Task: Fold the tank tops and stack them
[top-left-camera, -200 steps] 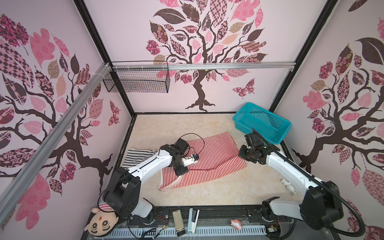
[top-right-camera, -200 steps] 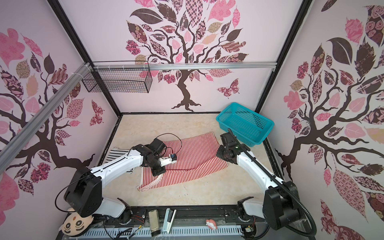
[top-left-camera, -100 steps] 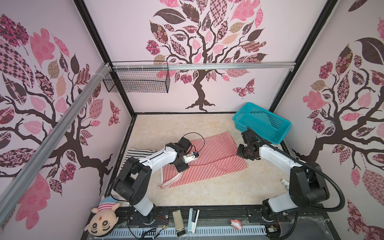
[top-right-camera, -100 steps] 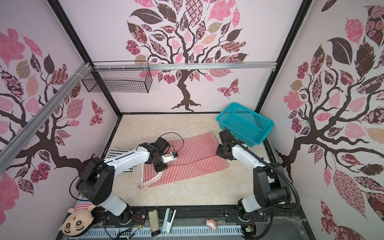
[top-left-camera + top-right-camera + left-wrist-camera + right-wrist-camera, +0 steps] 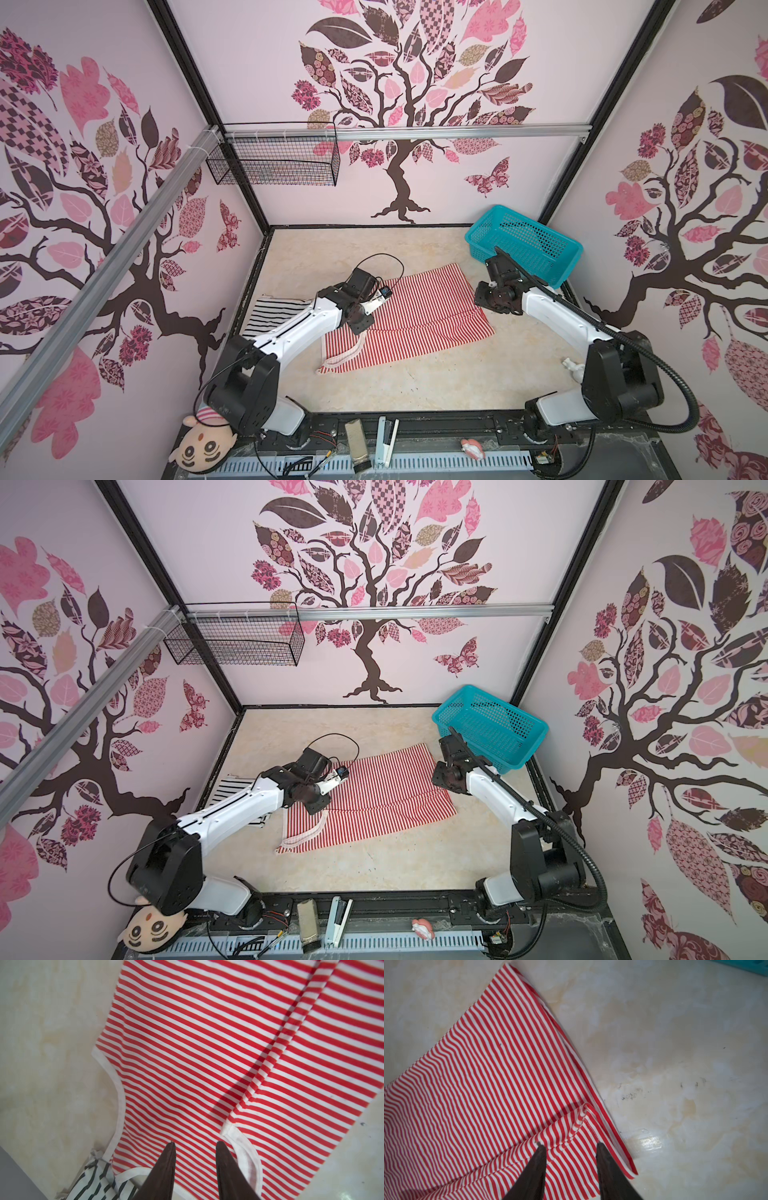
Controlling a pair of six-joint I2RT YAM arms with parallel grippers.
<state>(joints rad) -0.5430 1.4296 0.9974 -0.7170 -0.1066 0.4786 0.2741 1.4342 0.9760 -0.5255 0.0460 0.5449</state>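
The red-and-white tank top (image 5: 419, 316) (image 5: 374, 796) lies flat mid-table, with a fold edge running along its length. Its pale-trimmed strap end is at the left and its hem at the right. My left gripper (image 5: 194, 1144) hovers open over the strap end (image 5: 245, 1151), with only striped cloth showing between its fingers. My right gripper (image 5: 569, 1146) stands open over the hem corner (image 5: 623, 1159), beside a small pucker in the cloth (image 5: 581, 1118). The black-and-white tank top (image 5: 270, 311) (image 5: 232, 789) (image 5: 89, 1184) lies at the left, partly under my left arm and touching the red one.
A teal basket (image 5: 528, 245) stands at the back right, just behind my right arm. A black wire basket (image 5: 274, 162) hangs on the back rail. A plush doll (image 5: 203, 440) and a stapler (image 5: 386, 440) lie along the front rail.
Both grippers have gone from shut to open and let go of the red-and-white top, which now rests on the table. Both wrists stay over its two ends.
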